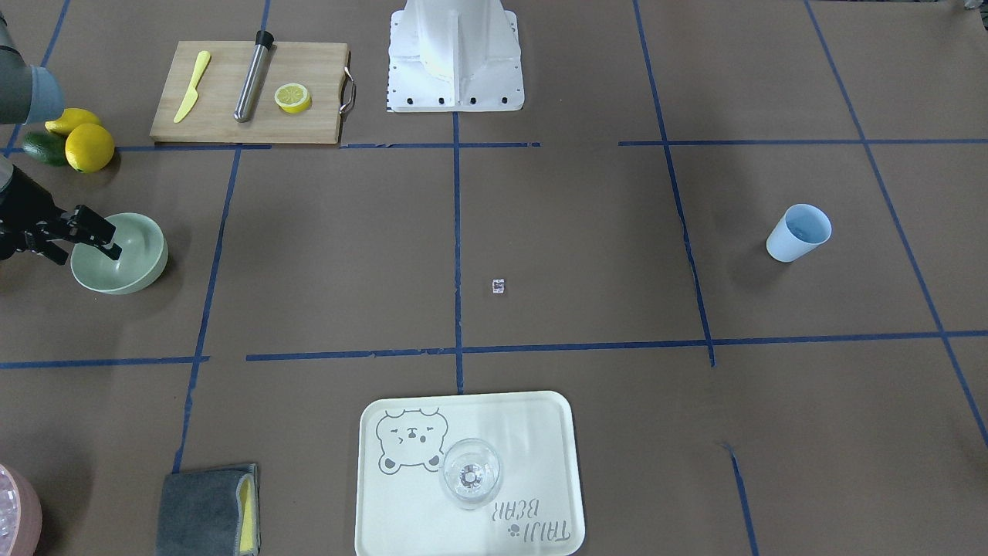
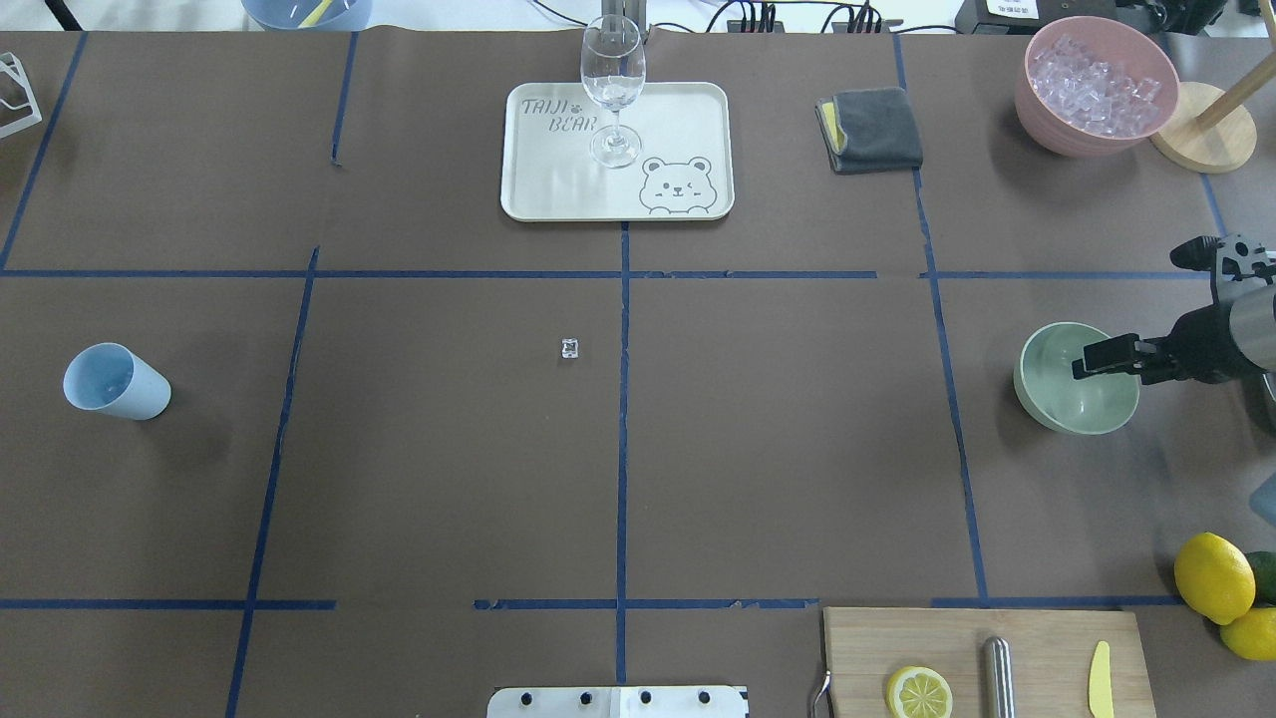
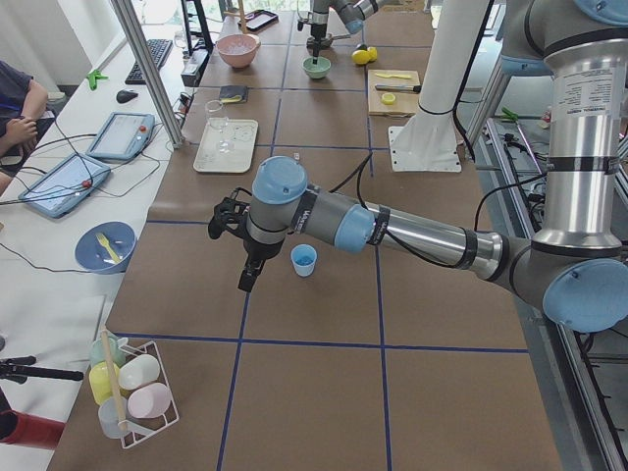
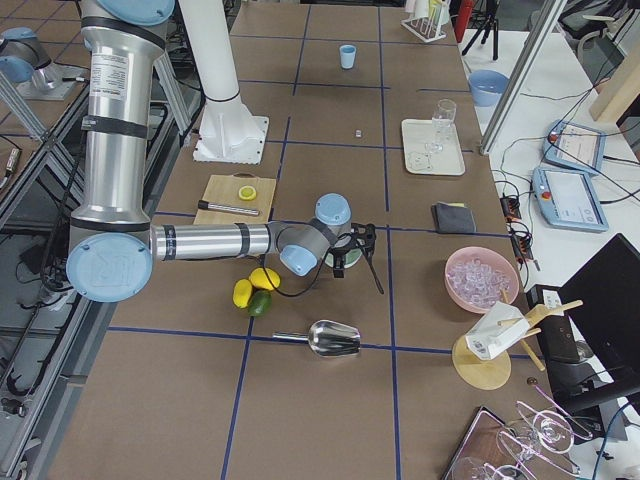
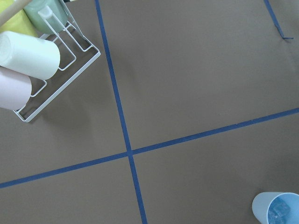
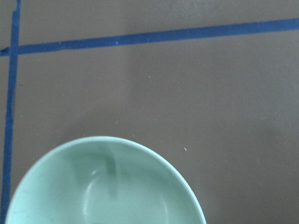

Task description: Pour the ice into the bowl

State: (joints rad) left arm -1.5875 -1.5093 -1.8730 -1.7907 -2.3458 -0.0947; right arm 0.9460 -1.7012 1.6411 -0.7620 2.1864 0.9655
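All the way at the left edge of the front-facing view, found the bowl [image 1: 150,269] standing on the table [image 1: 587,255], with the right claw [image 1: 116,242] reaching in over its rim. Made out two dark fingers [image 1: 108,249] with a wide gap between them, the lower one over the bowl's inside. Saw them simply apart, not clamped on the rim. Noted the light blue cup [image 1: 795,235] upright, well apart on the other side, and a lone clear cube [image 1: 499,286] between the two.

From overhead, saw that layout mirrored: bowl at the right edge, cup far left. Spotted a pink container [image 2: 1042,120] piled with clear cubes [image 2: 1097,85] at the far right corner, apart from the bowl.

From the left end, caught the left claw [image 3: 247,277] near the cup, not touching it. Could not tell from there whether apart or together.

From the right end, saw the near arm's wrist hiding most of the bowl, with lemons [image 4: 255,285] and a metal scoop [image 4: 330,340] near.

Through the left wrist camera, glimpsed the ice [image 5: 281,214] as a glassy glitter inside the cup, low in the right corner, and a white wire rack [image 5: 86,49] in the opposite corner.

Through the right wrist camera, looked down onto the bowl's smooth rim and pale inside close below, with brown table and blue tape [image 6: 154,36] beyond.
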